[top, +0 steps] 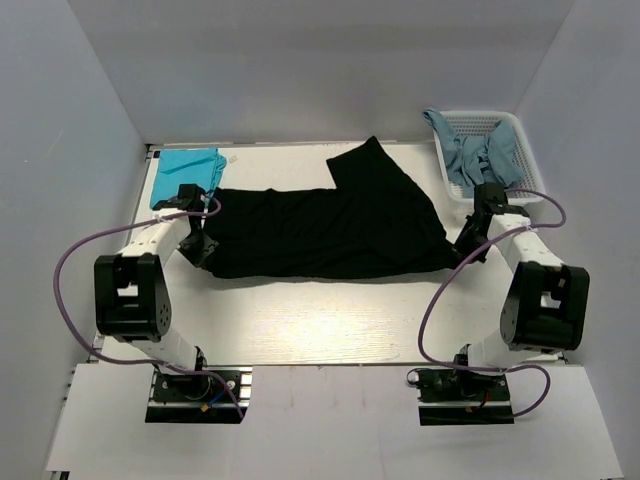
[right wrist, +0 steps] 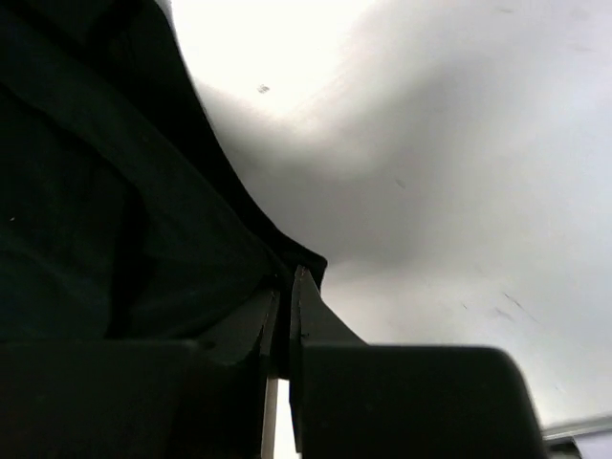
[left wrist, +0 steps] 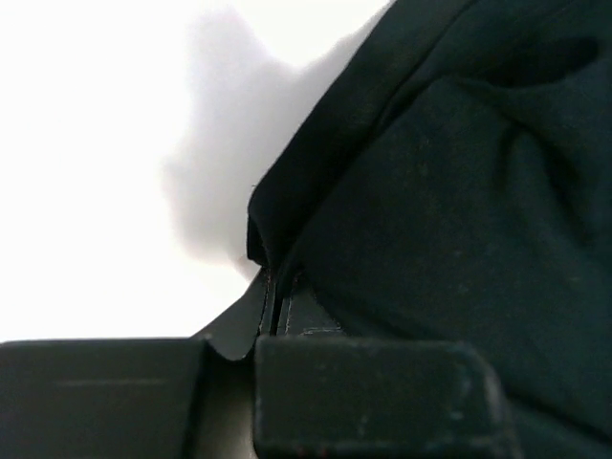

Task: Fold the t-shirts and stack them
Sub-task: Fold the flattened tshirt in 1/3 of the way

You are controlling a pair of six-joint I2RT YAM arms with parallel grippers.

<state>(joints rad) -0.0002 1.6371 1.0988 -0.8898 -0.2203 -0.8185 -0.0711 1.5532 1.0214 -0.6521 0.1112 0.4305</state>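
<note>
A large black t-shirt (top: 330,225) lies spread across the middle of the table, one flap reaching toward the back. My left gripper (top: 200,247) is shut on its left edge; in the left wrist view the jaws pinch a fold of black t-shirt (left wrist: 449,191) at the left gripper (left wrist: 271,287). My right gripper (top: 466,243) is shut on the shirt's right corner, and the right wrist view shows the right gripper (right wrist: 285,279) clamped on the black t-shirt (right wrist: 105,220). A folded teal t-shirt (top: 187,172) lies at the back left. Greyish-blue t-shirts (top: 472,155) hang in the basket.
A white plastic mesh basket (top: 520,150) stands at the back right, behind the right arm. Purple cables loop beside both arms. Grey walls enclose the table on three sides. Bare tabletop (top: 320,320) lies between the black shirt and the arm bases.
</note>
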